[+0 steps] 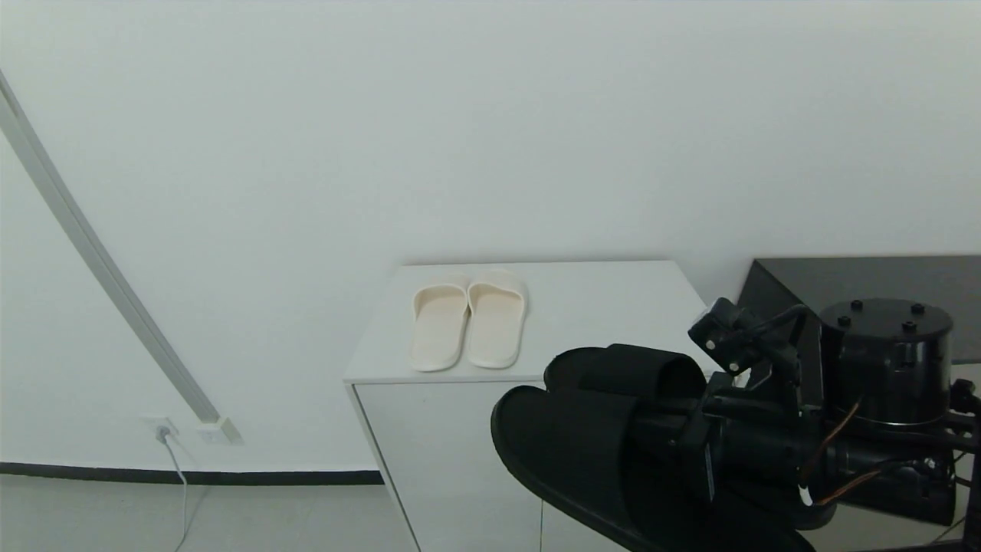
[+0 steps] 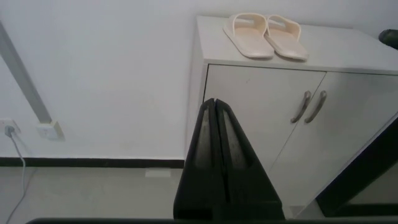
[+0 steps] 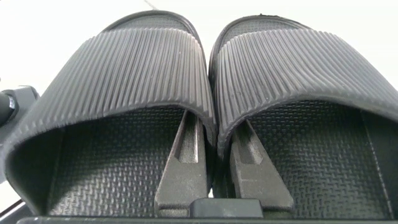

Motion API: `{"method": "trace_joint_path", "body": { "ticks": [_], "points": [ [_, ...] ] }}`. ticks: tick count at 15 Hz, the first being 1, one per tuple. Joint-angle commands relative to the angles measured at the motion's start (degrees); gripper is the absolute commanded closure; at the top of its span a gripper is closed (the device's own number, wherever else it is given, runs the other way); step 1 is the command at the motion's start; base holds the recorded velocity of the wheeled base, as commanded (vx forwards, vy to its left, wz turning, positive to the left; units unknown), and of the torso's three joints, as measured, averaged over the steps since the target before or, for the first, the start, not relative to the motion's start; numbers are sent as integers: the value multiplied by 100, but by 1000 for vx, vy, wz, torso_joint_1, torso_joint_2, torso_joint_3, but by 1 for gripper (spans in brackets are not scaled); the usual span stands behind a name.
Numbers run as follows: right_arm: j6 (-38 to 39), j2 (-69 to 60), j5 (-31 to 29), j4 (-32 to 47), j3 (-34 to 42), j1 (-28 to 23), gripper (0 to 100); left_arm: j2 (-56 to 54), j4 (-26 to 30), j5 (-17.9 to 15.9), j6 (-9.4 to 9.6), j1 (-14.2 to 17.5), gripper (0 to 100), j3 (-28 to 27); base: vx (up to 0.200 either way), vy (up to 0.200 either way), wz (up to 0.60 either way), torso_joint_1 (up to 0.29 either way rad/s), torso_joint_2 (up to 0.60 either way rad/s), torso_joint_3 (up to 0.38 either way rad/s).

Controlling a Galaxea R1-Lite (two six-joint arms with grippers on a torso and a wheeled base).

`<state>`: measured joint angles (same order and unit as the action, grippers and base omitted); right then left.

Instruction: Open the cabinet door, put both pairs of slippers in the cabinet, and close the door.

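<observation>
A white cabinet (image 1: 605, 307) stands against the wall, and the left wrist view shows both of its doors (image 2: 261, 106) closed, with two metal handles (image 2: 309, 107) side by side. A cream pair of slippers (image 1: 469, 322) (image 2: 266, 36) lies on its top, toward the left. My right gripper (image 3: 214, 124) is shut on the black pair of slippers (image 1: 582, 445) (image 3: 143, 68), pinching their adjoining inner walls, and holds them in the air before the cabinet's right front. My left gripper (image 2: 214, 104) is shut with nothing in it, low and to the left of the cabinet.
A dark table (image 1: 881, 276) stands right of the cabinet. A grey slanted conduit (image 1: 92, 253) runs down the wall to a wall outlet (image 1: 159, 428) with a cable. Open floor (image 2: 93, 193) lies left of and before the cabinet.
</observation>
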<state>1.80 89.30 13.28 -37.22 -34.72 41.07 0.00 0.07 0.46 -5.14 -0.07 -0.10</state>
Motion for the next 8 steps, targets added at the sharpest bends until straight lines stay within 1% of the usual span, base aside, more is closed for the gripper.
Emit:
{"method": "trace_joint_path", "body": {
  "ticks": [1, 8],
  "points": [
    [4, 53, -18, -5, 18, 6, 100, 0, 1, 6, -4, -1, 100, 1, 0, 0, 0, 0, 0, 0],
    [-5, 44, -18, -5, 106, 15, 100, 9, 1, -2, 5, -1, 100, 1, 0, 0, 0, 0, 0, 0]
  ]
}}
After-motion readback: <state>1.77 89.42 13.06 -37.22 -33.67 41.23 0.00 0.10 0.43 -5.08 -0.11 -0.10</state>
